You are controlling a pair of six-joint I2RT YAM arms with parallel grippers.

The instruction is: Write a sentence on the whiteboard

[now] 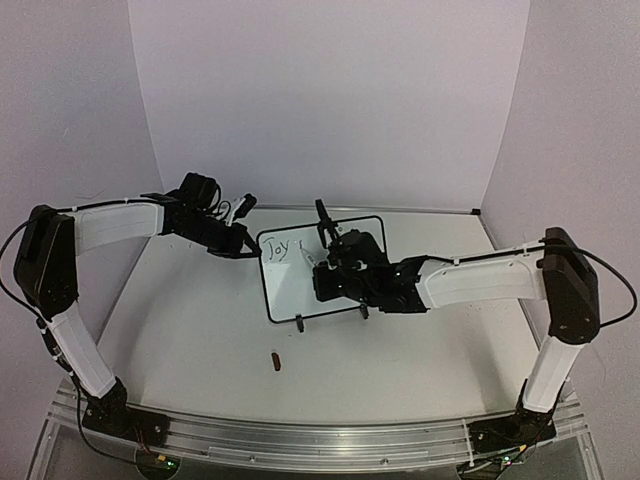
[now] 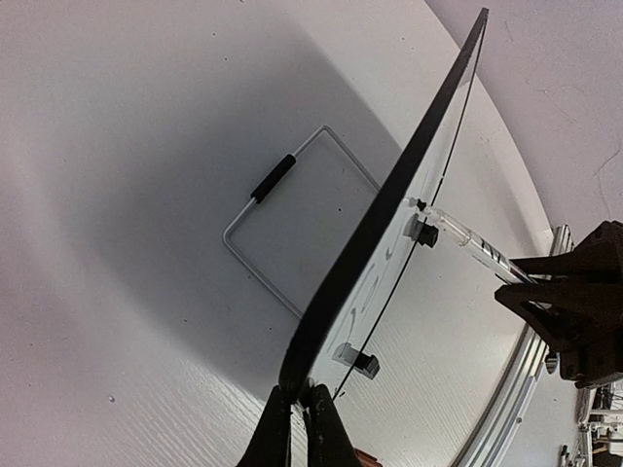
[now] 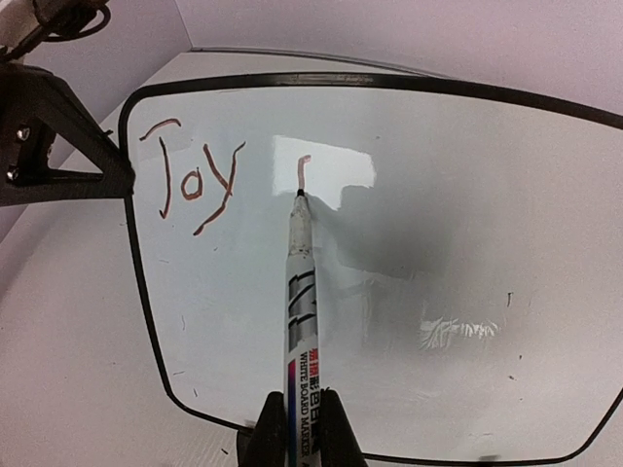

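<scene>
The whiteboard (image 1: 290,290) stands propped near the middle of the desk's far edge, bearing "Joy" and one short stroke in red-brown. The marker (image 3: 300,292), labelled "WHITE BOARD", touches that stroke's lower end, clamped in the right claw (image 3: 297,413). The left claw (image 2: 302,401) pinches the board's left edge. A small red piece (image 1: 275,360) lies toward the near edge
</scene>
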